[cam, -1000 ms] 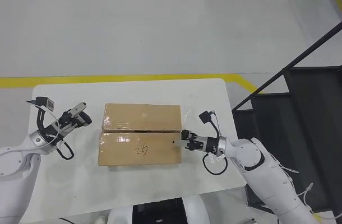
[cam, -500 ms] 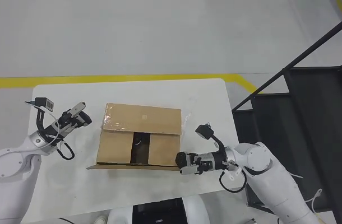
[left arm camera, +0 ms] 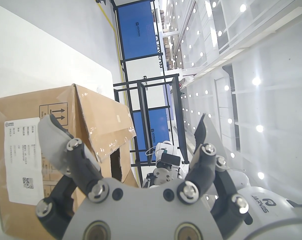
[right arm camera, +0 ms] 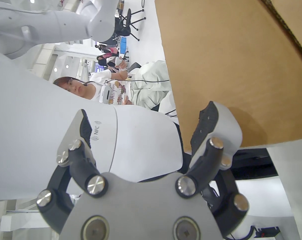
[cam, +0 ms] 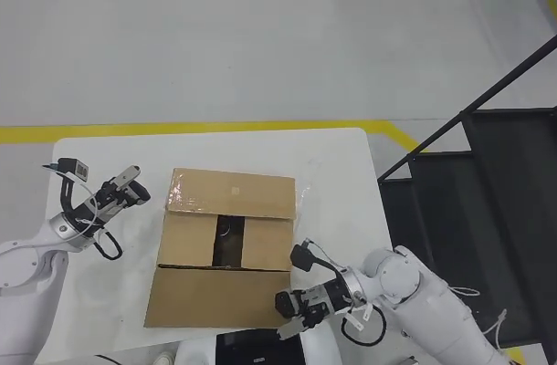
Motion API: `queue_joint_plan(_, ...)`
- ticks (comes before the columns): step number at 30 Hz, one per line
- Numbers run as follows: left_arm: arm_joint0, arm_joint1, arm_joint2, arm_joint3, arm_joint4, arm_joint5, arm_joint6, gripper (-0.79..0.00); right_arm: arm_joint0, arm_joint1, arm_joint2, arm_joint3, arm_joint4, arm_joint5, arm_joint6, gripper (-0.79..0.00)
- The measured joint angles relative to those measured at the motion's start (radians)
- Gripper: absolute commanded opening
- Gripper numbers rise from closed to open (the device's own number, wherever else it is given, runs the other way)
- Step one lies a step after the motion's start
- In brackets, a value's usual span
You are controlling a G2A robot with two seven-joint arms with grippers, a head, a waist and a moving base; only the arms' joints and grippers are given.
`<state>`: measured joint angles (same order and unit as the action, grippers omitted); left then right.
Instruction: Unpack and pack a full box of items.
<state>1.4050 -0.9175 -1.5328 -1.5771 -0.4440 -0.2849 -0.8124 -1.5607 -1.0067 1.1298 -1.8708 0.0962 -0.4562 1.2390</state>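
Observation:
A brown cardboard box (cam: 225,242) stands mid-table. Its near outer flap (cam: 216,297) lies folded out flat over the table's front edge. The far outer flap (cam: 233,194) still covers the back half. Two inner flaps show with a dark gap (cam: 228,239) between them. My right gripper (cam: 289,315) sits open at the near flap's right corner; in the right wrist view the flap (right arm camera: 228,63) lies just past the open gripper (right arm camera: 146,126). My left gripper (cam: 135,184) stays open left of the box, and the labelled box side (left arm camera: 21,151) lies beyond the gripper (left arm camera: 128,136).
The white table (cam: 338,178) has bare room on both sides of the box. A black metal stair frame (cam: 498,182) stands close to the table's right side. A yellow floor line (cam: 169,132) runs behind the table.
The near outer flap swung from shut to folded out flat toward the front edge. My right gripper moved with it from the box's right side to the table's front. The left arm stayed put.

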Motion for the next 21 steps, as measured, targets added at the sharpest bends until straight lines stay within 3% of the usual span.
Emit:
queue_joint_plan(11,0.012,-0.003,-0.013,0.006,-0.006,-0.007,-0.01,0.0,0.015,-0.014,-0.094,0.013,-0.337,0.077,-0.266,0.0)
queue_joint_plan(21,0.012,-0.007,-0.009,0.007,-0.009,-0.01,-0.019,0.0,0.0,-0.014,-0.048,0.023,-0.414,0.123,-0.509,0.0)
